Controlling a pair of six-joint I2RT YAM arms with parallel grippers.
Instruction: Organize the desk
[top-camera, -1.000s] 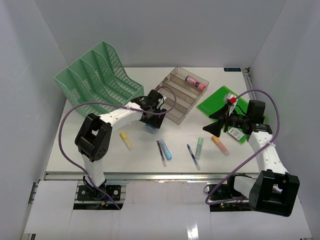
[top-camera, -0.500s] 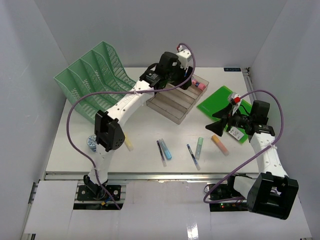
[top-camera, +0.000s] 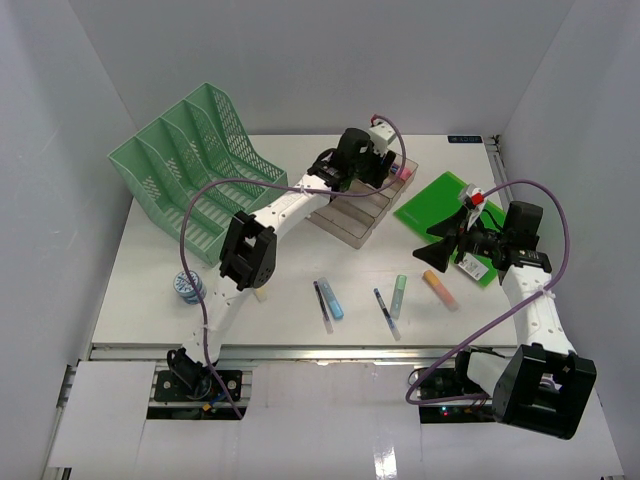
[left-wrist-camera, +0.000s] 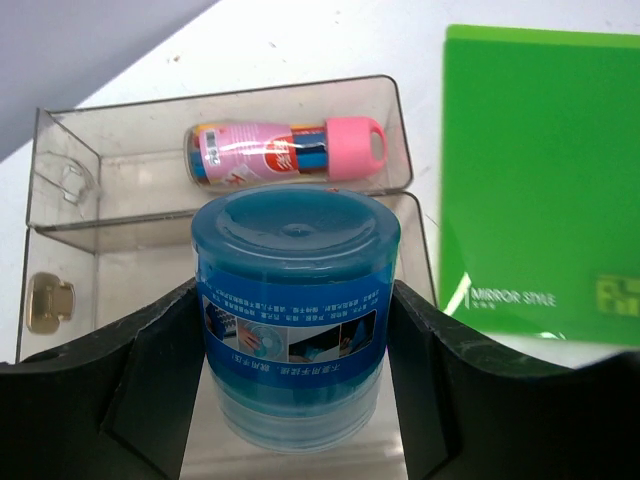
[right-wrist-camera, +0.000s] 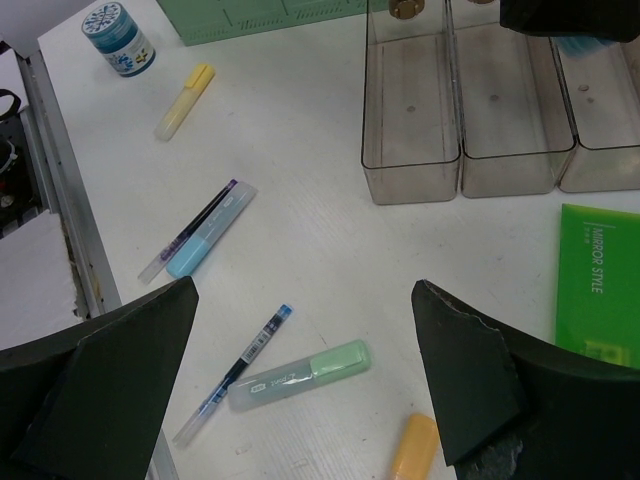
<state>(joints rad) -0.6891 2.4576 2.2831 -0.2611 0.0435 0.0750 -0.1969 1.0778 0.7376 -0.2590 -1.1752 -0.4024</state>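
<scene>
A white worktop (top-camera: 290, 335) fills the middle of the overhead view, with a silver rail along its near edge. At the far left corner stands a mint-green mesh file rack (top-camera: 195, 150). Close to the left edge sits a small blue-lidded jar (top-camera: 187, 287). Beside it lies a yellow highlighter (top-camera: 258, 292), partly hidden by the left arm. That arm stretches to the far edge, where the left hand (left-wrist-camera: 295, 380) pinches a round blue tub (left-wrist-camera: 295, 300) upside down between its fingers, over a smoky clear tray (top-camera: 350, 205). A pink-capped tube (left-wrist-camera: 285, 152) lies in the tray's farthest compartment.

Toward the near edge, in the middle, lie a blue highlighter (top-camera: 331, 299) with a dark pen (top-camera: 322, 305) touching it, then a second pen (top-camera: 385, 312), a pale green highlighter (top-camera: 399, 295) and an orange highlighter (top-camera: 439, 289). A bright green folder (top-camera: 440, 205) lies near the right edge. The right hand (top-camera: 437, 243) hangs above the worktop just in front of the folder, fingers spread wide and holding nothing.
</scene>
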